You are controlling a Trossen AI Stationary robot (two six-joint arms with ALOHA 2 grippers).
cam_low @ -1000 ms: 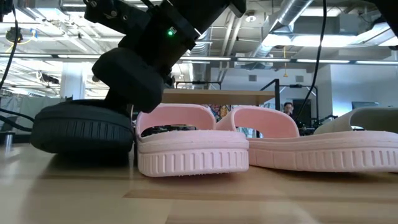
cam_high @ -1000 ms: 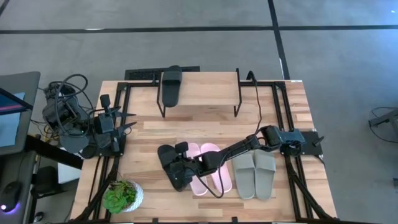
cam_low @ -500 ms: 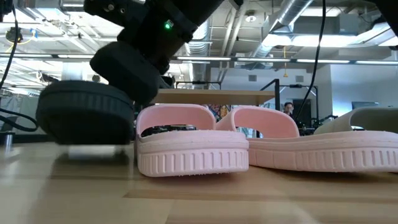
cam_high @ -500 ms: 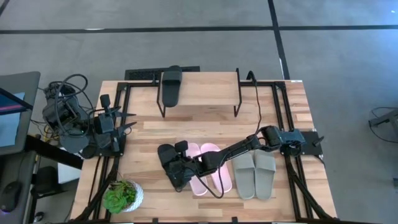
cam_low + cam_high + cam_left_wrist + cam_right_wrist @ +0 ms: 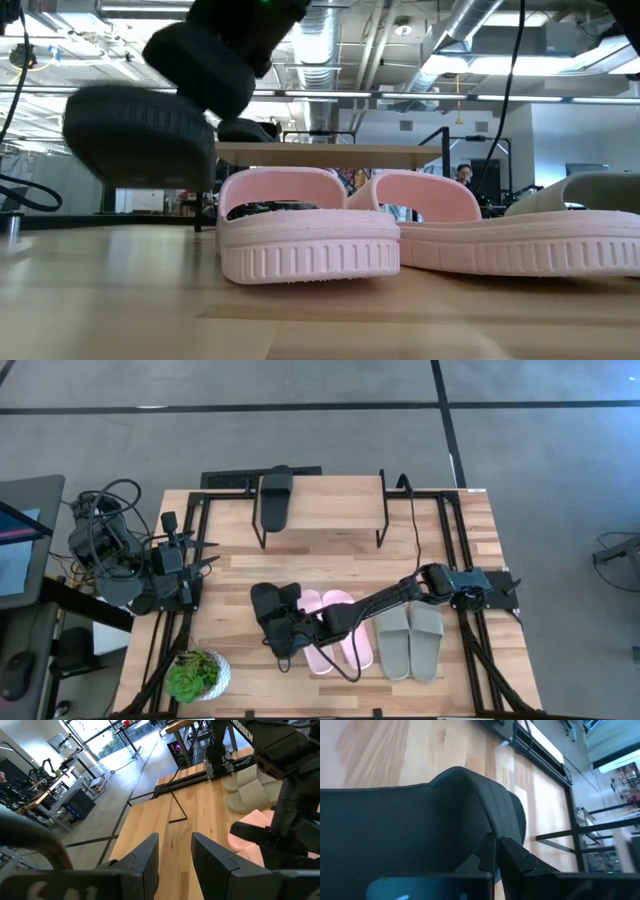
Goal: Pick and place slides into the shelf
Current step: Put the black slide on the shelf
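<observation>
Your black rubbery slide sandal (image 5: 268, 610) hangs clear of the light wooden tabletop (image 5: 240, 575), lifted just beside the pair of light pink slides (image 5: 335, 628); in the low view daylight shows under its sole (image 5: 140, 135). You have the right gripper (image 5: 285, 632) clenched on its wide strap, fingers (image 5: 492, 852) pinched over the strap's edge. The grey-green pair (image 5: 410, 638) lies beside the pink one. Another black slide (image 5: 275, 495) sits on the small plank-topped shelf with thin black legs (image 5: 330, 510). Your left gripper (image 5: 205, 555) waits at the table's left edge, jaws released.
</observation>
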